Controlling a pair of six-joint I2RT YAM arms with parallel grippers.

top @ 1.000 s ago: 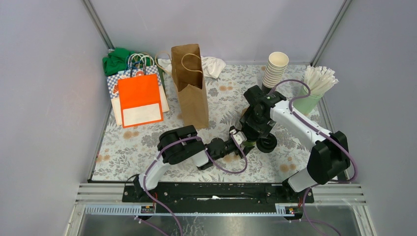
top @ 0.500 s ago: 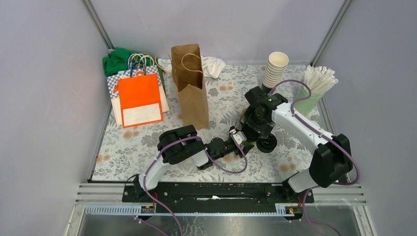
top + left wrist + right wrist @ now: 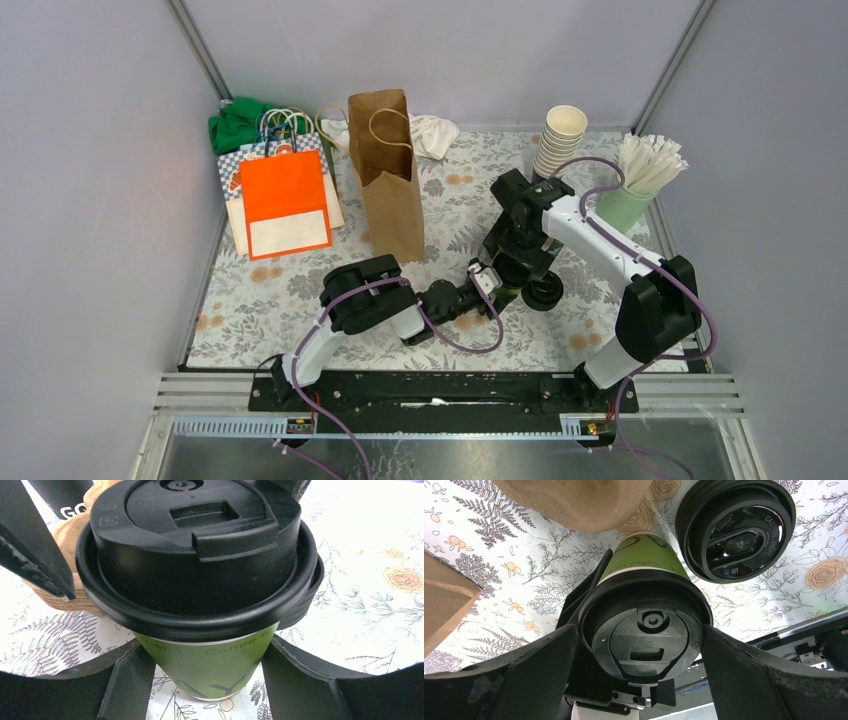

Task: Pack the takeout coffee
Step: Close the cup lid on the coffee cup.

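The left gripper (image 3: 205, 652) is pinching the cup (image 3: 210, 670): its fingers (image 3: 125, 680) lie against the green wall on both sides, just under the black lid (image 3: 195, 555), which looks fully seated on the rim. The right gripper (image 3: 640, 630) hangs over the same cup from above with its fingers spread wide, one at each side of the lid; I cannot tell whether they touch the lid's edge. This cup is to the right of the brown paper bag (image 3: 385, 180), near the bag's foot and a little closer to the arm bases than the bag is. Its base is on or just above the table (image 3: 270, 290); I cannot tell which. A stack of loose black lids lies just beside the cup, on the side away from the bag. A tan rounded thing (image 3: 574, 500) lies close by the held cup, too blurred to name. The bag stands upright with its mouth open, and its inside is hidden. So I judge the lidding done for the cup and the packing not yet begun, since the cup is outside the bag. What is left is to lift the cup over to the bag and lower it in upright.
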